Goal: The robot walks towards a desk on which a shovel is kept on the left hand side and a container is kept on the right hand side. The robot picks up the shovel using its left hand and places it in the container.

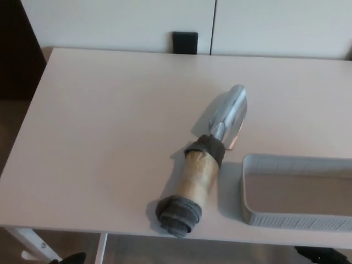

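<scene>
1. I see the pale desk (99,126) filling most of my head view. Its far edge runs along the top and its near edge crosses the bottom.
2. Behind the desk at twelve o'clock stands a white wall or cabinet front (121,22) with a vertical seam. A small black block (185,42) sits against it at the desk's far edge.
3. The grey container (291,217), a shallow rectangular tray, lies at about four o'clock on the desk. It runs out of view on the right, and I see nothing inside it.
4. The shovel (206,159) lies flat on the desk just left of the container. Its silver blade points to about one o'clock. Its tan handle with dark wrapped ends reaches to about seven o'clock, near the desk's front edge. It looks slightly apart from the container's left wall.
5. A white desk leg (33,245) shows at the lower left.
6. Dark shapes show along the bottom edge at left and right. I cannot tell whether they are hands, so I cannot tell how any fingers stand.
</scene>
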`<state>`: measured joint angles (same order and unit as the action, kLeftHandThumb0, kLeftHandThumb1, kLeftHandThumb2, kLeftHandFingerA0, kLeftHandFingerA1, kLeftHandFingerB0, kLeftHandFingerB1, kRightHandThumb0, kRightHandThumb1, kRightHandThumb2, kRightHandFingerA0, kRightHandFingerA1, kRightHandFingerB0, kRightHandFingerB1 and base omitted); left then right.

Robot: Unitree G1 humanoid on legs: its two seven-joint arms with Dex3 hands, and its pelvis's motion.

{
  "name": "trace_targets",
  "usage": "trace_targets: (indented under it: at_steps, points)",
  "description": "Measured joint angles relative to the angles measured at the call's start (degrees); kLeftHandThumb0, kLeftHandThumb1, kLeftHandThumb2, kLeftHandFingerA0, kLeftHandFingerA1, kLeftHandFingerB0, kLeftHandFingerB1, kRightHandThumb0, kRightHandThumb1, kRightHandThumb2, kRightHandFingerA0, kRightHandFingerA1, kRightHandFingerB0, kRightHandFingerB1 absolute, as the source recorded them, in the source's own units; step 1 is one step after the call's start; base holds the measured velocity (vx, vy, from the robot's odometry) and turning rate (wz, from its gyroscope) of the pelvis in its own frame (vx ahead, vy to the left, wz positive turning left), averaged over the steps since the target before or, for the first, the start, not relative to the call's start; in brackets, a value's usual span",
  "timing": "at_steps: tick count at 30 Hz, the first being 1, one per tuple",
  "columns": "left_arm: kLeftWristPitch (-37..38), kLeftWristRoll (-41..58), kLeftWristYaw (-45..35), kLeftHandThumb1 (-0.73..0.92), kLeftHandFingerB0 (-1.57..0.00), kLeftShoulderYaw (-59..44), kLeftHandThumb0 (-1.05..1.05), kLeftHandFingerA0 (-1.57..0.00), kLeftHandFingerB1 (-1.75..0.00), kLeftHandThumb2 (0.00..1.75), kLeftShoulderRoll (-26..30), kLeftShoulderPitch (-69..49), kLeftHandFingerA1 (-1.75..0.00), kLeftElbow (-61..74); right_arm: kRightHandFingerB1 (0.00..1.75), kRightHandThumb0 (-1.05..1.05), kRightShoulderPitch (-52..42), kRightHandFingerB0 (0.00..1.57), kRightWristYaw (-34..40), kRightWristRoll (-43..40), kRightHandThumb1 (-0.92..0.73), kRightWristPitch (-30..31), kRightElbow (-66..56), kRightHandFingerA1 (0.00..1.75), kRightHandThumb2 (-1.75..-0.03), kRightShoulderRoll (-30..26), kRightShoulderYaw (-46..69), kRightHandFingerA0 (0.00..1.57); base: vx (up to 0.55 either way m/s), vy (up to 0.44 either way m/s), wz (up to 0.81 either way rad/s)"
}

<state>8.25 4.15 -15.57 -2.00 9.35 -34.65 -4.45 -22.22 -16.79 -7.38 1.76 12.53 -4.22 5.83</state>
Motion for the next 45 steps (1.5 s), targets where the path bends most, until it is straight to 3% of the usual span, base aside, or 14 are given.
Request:
trace_targets:
  at_steps: [8,9,14,16,17,23,25,30,33,36,39,41,42,45]
  points:
    - [0.60,-1.70,-0.25,0.72,-0.25,1.88,-0.49,-0.35,-0.29,0.62,1.85,-3.27,-0.32,2.37,0.51,-0.43,-1.03,0.38,-0.04,0.05,-0.42,0.07,-0.17,0.56,-0.70,-0.01,-0.26,0.50,0.00,0.000,0.00]
    - [0.63,-1.82,-0.69,0.60,-0.18,2.33,-0.58,-0.30,-0.39,0.83,2.78,-4.11,-0.44,2.96,0.44,-0.36,-1.39,0.41,-0.05,0.07,-0.51,0.07,-0.14,0.51,-0.54,-0.02,-0.32,0.54,0.00,0.000,0.00]
    - [0.56,-1.76,-4.21,0.61,-0.13,4.79,-0.63,-0.21,-0.38,0.85,9.18,-8.98,-0.43,11.17,0.44,-0.37,-1.78,0.40,-0.32,0.08,-0.50,0.07,0.35,0.51,-0.54,-0.02,-0.48,0.53,0.00,0.000,0.00]
    - [0.56,-1.52,-6.06,0.61,-0.13,5.39,-0.63,-0.20,-0.38,0.85,12.43,-11.78,-0.42,15.09,0.45,-0.36,-2.01,0.40,-0.36,0.09,-0.50,0.07,0.35,0.52,-0.54,-0.02,-0.53,0.53,0.00,0.000,0.00]
    - [0.57,-1.31,-7.09,0.76,-0.19,5.40,-0.59,-0.25,-0.27,0.62,14.36,-13.50,-0.32,17.52,0.44,-0.35,-2.09,0.40,-0.36,0.10,-0.50,0.08,0.35,0.51,-0.54,-0.02,-0.55,0.54,0.00,0.000,0.00]
    - [0.73,1.19,-12.20,0.77,-0.19,1.34,-0.76,-0.27,-0.27,0.64,22.11,-22.19,-0.31,28.88,0.45,-0.37,-2.01,0.41,-0.37,0.14,-0.50,0.08,0.44,0.53,-0.54,-0.02,-0.57,0.54,0.00,0.000,0.00]
    - [0.96,2.63,-13.88,0.82,-0.21,-1.83,-0.75,-0.28,-0.28,0.66,23.40,-24.58,-0.33,31.71,0.52,-0.43,-1.94,0.39,-0.36,0.15,-0.41,0.08,0.48,0.58,-0.70,-0.02,-0.57,0.51,0.00,0.000,0.00]
    - [1.08,6.71,-16.64,0.89,-0.27,-8.77,-0.93,-0.34,-0.32,0.68,24.63,-26.55,-0.48,36.01,0.53,-0.41,-1.64,0.39,-0.36,0.18,-0.41,0.09,0.52,0.59,-0.69,-0.02,-0.62,0.51,0.00,0.000,0.00]
    - [1.07,9.07,-17.48,0.91,-0.20,-12.19,-0.56,-0.31,-0.42,0.65,24.77,-26.56,-0.58,37.50,0.53,-0.42,-1.59,0.39,-0.36,0.18,-0.42,0.09,0.54,0.60,-0.70,-0.01,-0.66,0.51,0.00,0.000,0.00]
    - [1.08,11.28,-17.73,0.80,-0.26,-13.67,-0.59,-0.37,-0.50,0.64,25.09,-25.24,-0.74,39.34,0.52,-0.43,-1.55,0.39,-0.35,0.19,-0.42,0.09,0.61,0.59,-0.70,-0.01,-0.71,0.51,0.00,0.000,0.00]
    - [1.07,13.59,-17.66,0.65,-0.32,-15.09,-0.65,-0.51,-0.44,0.59,26.42,-22.46,-0.64,40.86,0.52,-0.45,-1.54,0.40,-0.35,0.21,-0.42,0.09,0.62,0.58,-0.71,-0.02,-0.82,0.51,0.00,0.000,0.00]
    - [1.07,14.91,-17.39,0.49,-0.37,-16.06,-0.32,-0.48,-0.41,0.54,27.39,-20.21,-0.53,41.97,0.44,-0.40,-1.54,0.41,-0.34,0.22,-0.51,0.09,0.63,0.51,-0.54,-0.02,-0.88,0.55,0.00,0.000,0.00]
    - [1.07,15.44,-17.09,0.43,-0.36,-16.54,-0.39,-0.44,-0.47,0.69,27.93,-19.10,-0.54,42.48,0.44,-0.40,-1.56,0.40,-0.34,0.23,-0.51,0.09,0.64,0.51,-0.54,-0.02,-0.90,0.54,0.00,0.000,0.00]
    - [1.05,16.90,-14.96,0.57,-0.28,-17.39,-0.42,-0.31,-0.34,0.58,30.14,-12.24,-0.40,45.69,0.44,-0.38,-1.56,0.40,-0.35,0.26,-0.51,0.09,0.80,0.52,-0.54,-0.03,-0.94,0.55,0.00,0.000,0.00]
